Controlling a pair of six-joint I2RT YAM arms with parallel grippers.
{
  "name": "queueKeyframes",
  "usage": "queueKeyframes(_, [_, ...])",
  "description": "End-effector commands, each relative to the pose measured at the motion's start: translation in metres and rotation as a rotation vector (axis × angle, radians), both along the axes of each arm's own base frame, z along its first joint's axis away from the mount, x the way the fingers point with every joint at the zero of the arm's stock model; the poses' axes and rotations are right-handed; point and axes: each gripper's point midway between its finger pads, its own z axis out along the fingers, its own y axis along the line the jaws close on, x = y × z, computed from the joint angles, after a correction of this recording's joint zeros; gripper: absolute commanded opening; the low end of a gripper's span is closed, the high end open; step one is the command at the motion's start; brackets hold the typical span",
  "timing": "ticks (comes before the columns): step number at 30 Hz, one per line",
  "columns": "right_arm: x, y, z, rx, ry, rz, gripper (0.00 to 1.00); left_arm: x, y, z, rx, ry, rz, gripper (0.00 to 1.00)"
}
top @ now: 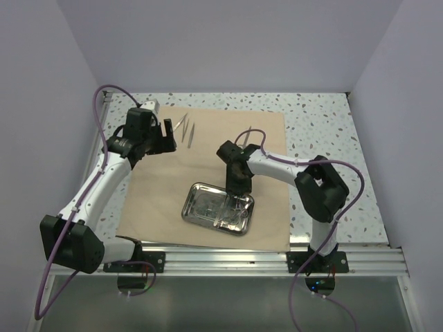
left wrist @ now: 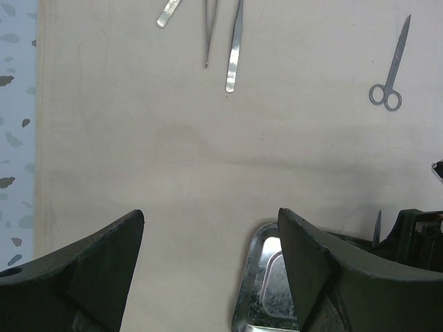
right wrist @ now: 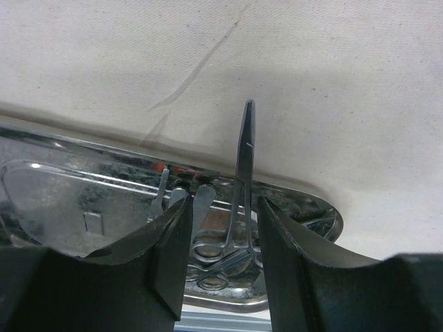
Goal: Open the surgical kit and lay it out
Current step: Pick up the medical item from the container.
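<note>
Left gripper (left wrist: 210, 213) hangs released, wide apart, above the cloth wrap (top: 166, 200). Right gripper (right wrist: 223, 204) straddles upright scissors (right wrist: 246, 145) in the steel tray (right wrist: 325, 216). Not clenched yet.

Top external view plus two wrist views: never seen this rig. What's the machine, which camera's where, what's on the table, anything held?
A left arm and right arm, bolted at the near edge of a table. The top view looks down from behind them; each wrist view looks out past that arm's own two fingers. A tan cloth is spread flat, with tweezers, scissors and a steel tray on it. The left gripper hangs open and empty. The right gripper straddles a ring-handled instrument in the tray, not yet clamped.
</note>
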Motion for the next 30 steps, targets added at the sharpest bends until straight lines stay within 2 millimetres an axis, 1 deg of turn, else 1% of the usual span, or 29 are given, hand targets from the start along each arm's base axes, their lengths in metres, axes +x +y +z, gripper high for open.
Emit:
queueKeyframes(1, [0.002, 0.004, -0.008, -0.004, 0.006, -0.011, 0.46, 0.001, 0.005, 0.011, 0.018, -0.048, 0.004, 0.82])
queueKeyframes(6, [0.003, 0.002, -0.024, -0.042, 0.026, -0.001, 0.39, 0.003, 0.006, 0.013, 0.026, -0.051, 0.003, 0.82])
queueKeyframes(8, [0.006, 0.001, -0.029, -0.056, 0.020, 0.008, 0.34, 0.005, 0.006, 0.013, 0.034, -0.053, 0.001, 0.82])
queueKeyframes(9, [0.005, -0.001, -0.034, -0.070, 0.030, 0.011, 0.32, 0.005, 0.007, 0.014, 0.037, -0.055, 0.002, 0.82])
queueKeyframes(12, [0.006, -0.001, -0.037, -0.087, 0.037, 0.025, 0.19, 0.006, 0.010, 0.014, 0.054, -0.055, 0.007, 0.82])
queueKeyframes(13, [0.006, -0.003, -0.035, -0.097, 0.038, 0.027, 0.12, 0.005, 0.011, 0.014, 0.059, -0.055, 0.008, 0.82])
queueKeyframes(15, [0.008, -0.003, -0.027, -0.098, 0.032, 0.031, 0.03, 0.006, 0.012, 0.015, 0.066, -0.056, 0.010, 0.82])
queueKeyframes(17, [0.015, 0.002, -0.010, -0.081, 0.001, 0.038, 0.00, 0.006, 0.013, 0.014, 0.071, -0.057, 0.014, 0.82])
queueKeyframes(18, [0.016, -0.001, -0.004, -0.098, -0.005, 0.037, 0.00, 0.006, 0.013, 0.015, 0.071, -0.058, 0.015, 0.82])
queueKeyframes(19, [0.024, 0.004, 0.014, -0.077, -0.042, 0.041, 0.00, 0.006, 0.013, 0.014, 0.071, -0.055, 0.016, 0.82])
queueKeyframes(20, [0.030, 0.005, 0.024, -0.073, -0.067, 0.039, 0.00, 0.006, 0.013, 0.015, 0.071, -0.057, 0.016, 0.82])
queueKeyframes(21, [0.035, 0.001, 0.035, -0.096, -0.090, 0.037, 0.00, 0.007, 0.013, 0.015, 0.070, -0.058, 0.016, 0.82])
queueKeyframes(22, [0.041, 0.001, 0.047, -0.099, -0.123, 0.047, 0.00, 0.007, 0.013, 0.015, 0.069, -0.058, 0.017, 0.82])
queueKeyframes(23, [0.056, 0.007, 0.067, -0.075, -0.173, 0.042, 0.00, 0.007, 0.013, 0.015, 0.070, -0.058, 0.018, 0.82])
queueKeyframes(24, [0.062, 0.004, 0.077, -0.080, -0.189, 0.042, 0.00, 0.008, 0.013, 0.016, 0.068, -0.059, 0.018, 0.82])
queueKeyframes(25, [0.079, 0.006, 0.097, -0.073, -0.253, 0.040, 0.00, 0.008, 0.012, 0.016, 0.066, -0.059, 0.017, 0.82])
queueKeyframes(26, [0.092, 0.001, 0.106, -0.075, -0.284, 0.027, 0.00, 0.008, 0.012, 0.016, 0.064, -0.059, 0.017, 0.82])
queueKeyframes(27, [0.101, -0.002, 0.108, -0.096, -0.302, 0.021, 0.00, 0.009, 0.011, 0.016, 0.064, -0.057, 0.016, 0.82])
queueKeyframes(28, [0.117, -0.003, 0.122, -0.099, -0.350, 0.021, 0.00, 0.009, 0.010, 0.016, 0.061, -0.057, 0.012, 0.82])
queueKeyframes(29, [0.130, -0.013, 0.123, -0.109, -0.357, -0.003, 0.00, 0.010, 0.010, 0.017, 0.059, -0.058, 0.011, 0.82])
queueKeyframes(30, [0.141, -0.017, 0.117, -0.126, -0.354, -0.012, 0.00, 0.010, 0.009, 0.017, 0.058, -0.054, 0.009, 0.82])
